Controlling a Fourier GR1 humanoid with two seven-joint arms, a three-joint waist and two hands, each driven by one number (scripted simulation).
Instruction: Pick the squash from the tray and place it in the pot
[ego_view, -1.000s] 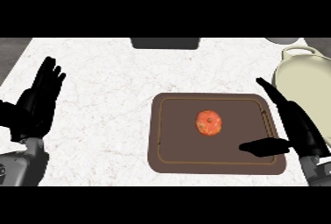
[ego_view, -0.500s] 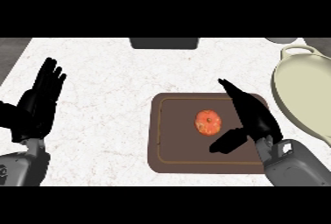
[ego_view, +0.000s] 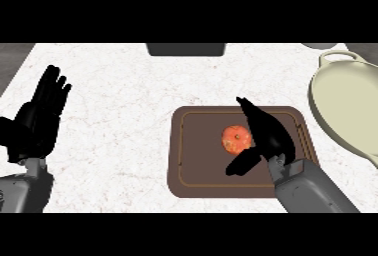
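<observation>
The squash (ego_view: 235, 139), orange and round, lies near the middle of the dark brown tray (ego_view: 193, 170) in the lower centre-right of the frame. The right hand (ego_view: 264, 134) is over the tray just beside the squash, on its right side, fingers straight and pointing toward the upper left, thumb spread low and left below the squash. It is open and grips nothing; whether it touches the squash cannot be told. The cream pot (ego_view: 341, 107) sits at the right edge of the frame, apart from the tray. The left hand (ego_view: 35, 122) rests open at the left edge, fingers up.

Likely risk: if the fingers close from this side-on position, the round squash could roll leftward across the tray instead of seating between thumb and fingers.
</observation>
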